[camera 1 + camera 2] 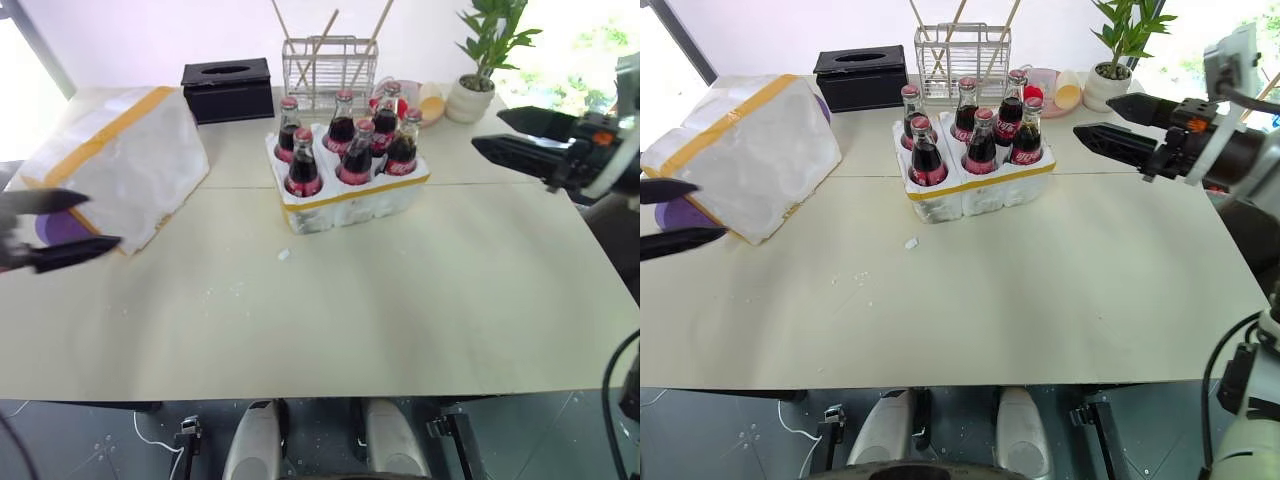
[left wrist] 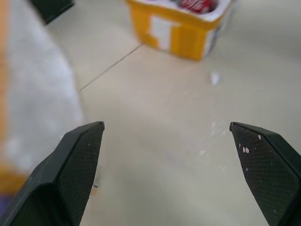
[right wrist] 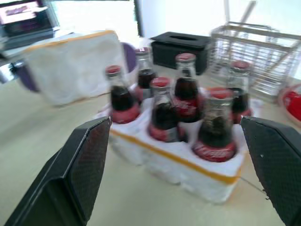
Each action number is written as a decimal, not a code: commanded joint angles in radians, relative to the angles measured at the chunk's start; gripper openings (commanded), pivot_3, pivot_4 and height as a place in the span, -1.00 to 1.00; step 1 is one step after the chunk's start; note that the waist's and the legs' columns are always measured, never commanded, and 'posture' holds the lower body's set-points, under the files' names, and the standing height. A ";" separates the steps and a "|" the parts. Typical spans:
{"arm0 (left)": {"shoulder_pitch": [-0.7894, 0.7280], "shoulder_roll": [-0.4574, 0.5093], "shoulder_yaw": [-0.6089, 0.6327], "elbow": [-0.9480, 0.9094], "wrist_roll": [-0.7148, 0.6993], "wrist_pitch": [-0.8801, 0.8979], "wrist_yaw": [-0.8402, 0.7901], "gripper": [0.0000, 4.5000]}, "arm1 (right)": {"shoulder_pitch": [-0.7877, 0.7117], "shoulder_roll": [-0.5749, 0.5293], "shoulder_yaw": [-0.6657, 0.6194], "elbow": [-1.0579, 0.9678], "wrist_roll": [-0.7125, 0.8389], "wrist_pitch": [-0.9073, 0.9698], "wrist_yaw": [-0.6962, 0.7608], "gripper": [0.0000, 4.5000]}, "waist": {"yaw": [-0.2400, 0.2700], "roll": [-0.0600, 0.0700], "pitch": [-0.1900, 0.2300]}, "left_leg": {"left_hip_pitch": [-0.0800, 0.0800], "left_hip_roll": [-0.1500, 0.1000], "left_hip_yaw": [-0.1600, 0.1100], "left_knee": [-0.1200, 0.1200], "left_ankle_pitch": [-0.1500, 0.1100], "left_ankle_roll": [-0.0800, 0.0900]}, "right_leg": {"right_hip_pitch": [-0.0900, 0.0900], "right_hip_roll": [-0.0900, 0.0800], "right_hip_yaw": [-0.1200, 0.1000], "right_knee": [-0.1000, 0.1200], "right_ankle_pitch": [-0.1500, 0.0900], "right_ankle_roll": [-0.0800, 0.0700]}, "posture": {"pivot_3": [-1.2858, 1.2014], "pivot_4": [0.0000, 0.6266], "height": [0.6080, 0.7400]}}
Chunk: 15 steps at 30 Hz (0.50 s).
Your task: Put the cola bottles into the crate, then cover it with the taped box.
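All six cola bottles (image 1: 970, 125) stand in the crate (image 1: 975, 190), which sits at upper centre of the frame on the bench (image 1: 1040, 300). So the loading looks done and the covering is what remains. The taped box (image 1: 750, 150) lies tilted on its side at upper left, well apart from the crate, with something purple showing under its near corner.

The left tool (image 1: 670, 215) hangs at the left edge, just beside the box's near corner, its fingers spread wide and holding nothing. The right tool (image 1: 1110, 120) hovers at upper right, level with the bottle necks and near the crate, also wide open and empty.

The risks lie in the cover. The box is large and light, so a one-sided pinch could let it swing or slip. Lowered off-centre or tilted, its rim could catch a red cap and tip a bottle, or shove the light crate towards the wire rack (image 1: 962, 55) and black tissue box (image 1: 862, 75) behind it. The right tool, so near the necks, could also knock one if it sweeps across.
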 commanded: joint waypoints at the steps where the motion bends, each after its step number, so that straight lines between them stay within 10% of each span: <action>1: 0.035 0.138 0.033 0.276 0.148 -0.148 -0.143 1.00 | -0.053 -0.038 -0.068 -0.108 0.225 0.084 0.071 0.98 | 0.001 0.000 0.000 | 0.000 0.001 0.000 0.000 0.000 -0.001 | -0.002 0.000 0.000 0.000 0.000 -0.001 | 0.03 -0.52 1.00; 7: -0.276 0.230 -0.408 0.648 0.212 -0.371 -0.176 1.00 | -0.070 -0.031 -0.022 -0.169 0.266 0.058 0.037 0.98 | 0.008 0.000 -0.001 | -0.002 0.002 0.007 -0.007 0.000 -0.001 | -0.010 -0.003 -0.001 -0.003 0.000 -0.001 | 0.03 -0.52 1.00; 15: -1.076 -0.024 -0.953 1.110 0.647 -0.496 -0.176 1.00 | 0.009 -0.020 -0.045 -0.257 0.301 0.037 -0.043 0.98 | 0.033 -0.006 -0.002 | -0.005 0.003 0.012 -0.006 0.001 0.000 | -0.011 0.001 0.000 0.003 0.004 0.005 | 0.03 -0.52 1.00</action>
